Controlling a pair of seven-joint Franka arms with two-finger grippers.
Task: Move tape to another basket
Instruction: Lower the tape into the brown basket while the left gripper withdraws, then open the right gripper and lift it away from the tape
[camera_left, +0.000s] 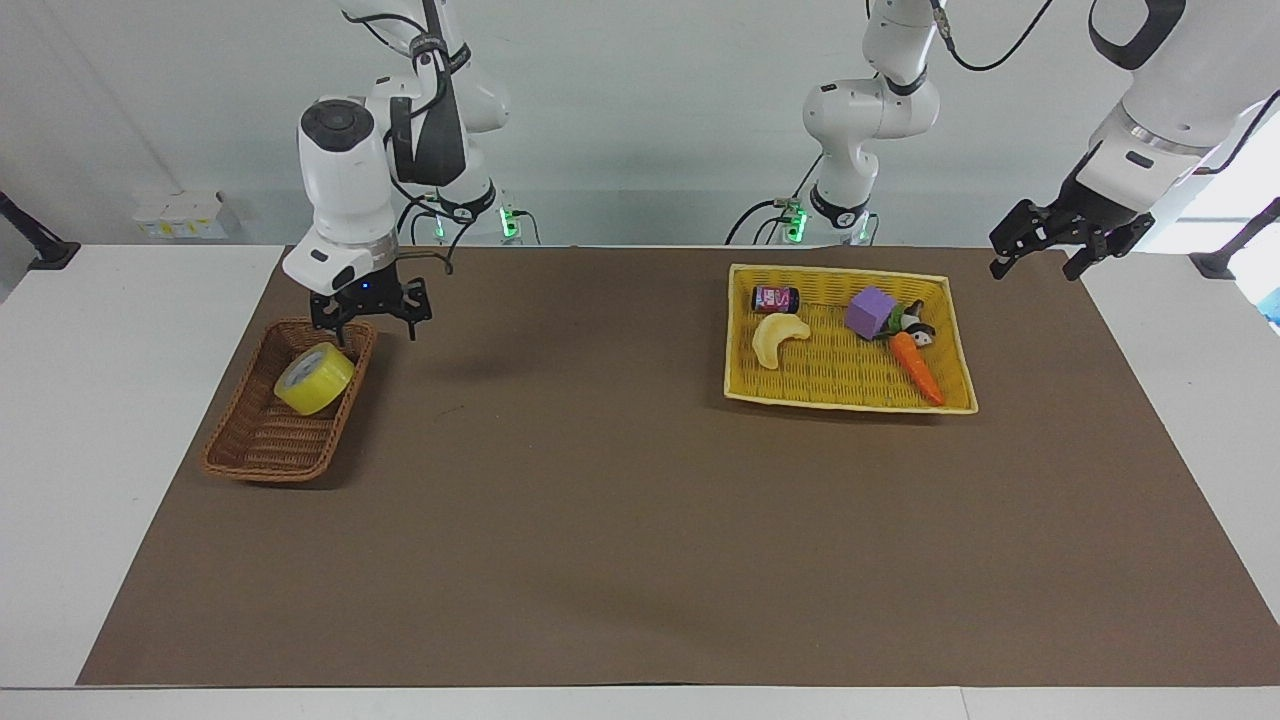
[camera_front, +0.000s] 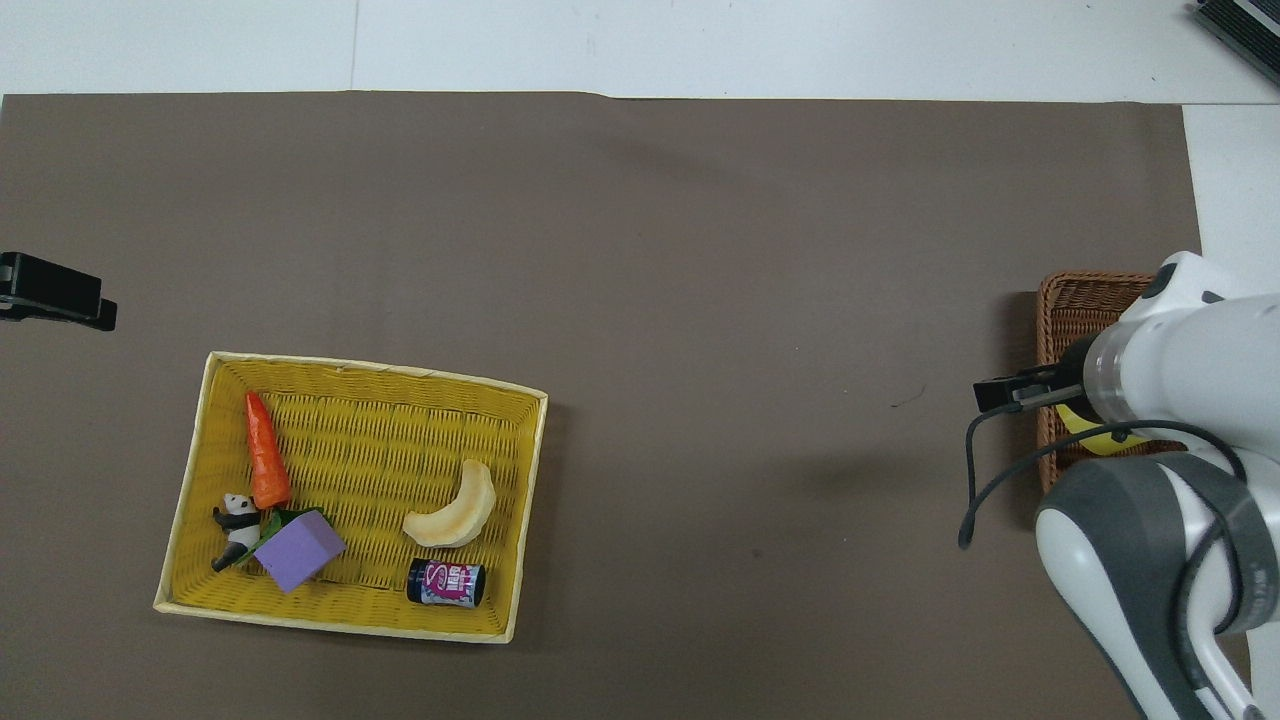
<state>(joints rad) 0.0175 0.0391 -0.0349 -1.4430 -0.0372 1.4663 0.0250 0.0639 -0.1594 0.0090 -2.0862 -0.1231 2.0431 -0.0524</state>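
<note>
From across the table, the tape (camera_left: 313, 378), a fat glossy roll of see-through yellow with a pale core, lies tilted in the basket (camera_left: 262, 450), a narrow oblong of brown wicker with rounded corners and sloping sides, at the middle left of the frame. The roll rests in the upper end of it, against the rim. The right gripper (camera_left: 370, 322), black and angular, hangs above the basket's upper corner, clear of the roll, its fingers spread and holding nothing. At the upper right, the left gripper (camera_left: 1041, 255) hovers over the mat's corner, fingers likewise apart and bare. Between them, right of centre, sits a wider bright yellow tray (camera_left: 741, 385) of flat woven strips. In it lie a pale curved banana (camera_left: 777, 338), a small dark can (camera_left: 776, 299) on its side, a matte purple block (camera_left: 870, 312), a tiny panda (camera_left: 915, 329) and a smooth orange carrot (camera_left: 915, 367). A dull brown mat (camera_left: 620, 520) covers the table.

From overhead, the right arm's white shell hides most of the wicker basket (camera_front: 1075, 300) at the right edge; only a sliver of tape (camera_front: 1085, 424) peeks out beneath it. The right gripper (camera_front: 1010, 391) shows as a dark bar sticking out past the basket's rim. The left gripper (camera_front: 55, 302) is a black slab at the left edge. The tray (camera_front: 185, 480) fills the lower left, with the carrot (camera_front: 265, 452), panda (camera_front: 236, 512), block (camera_front: 300, 550), banana (camera_front: 456, 508) and can (camera_front: 446, 583) on its ribbed floor.
</note>
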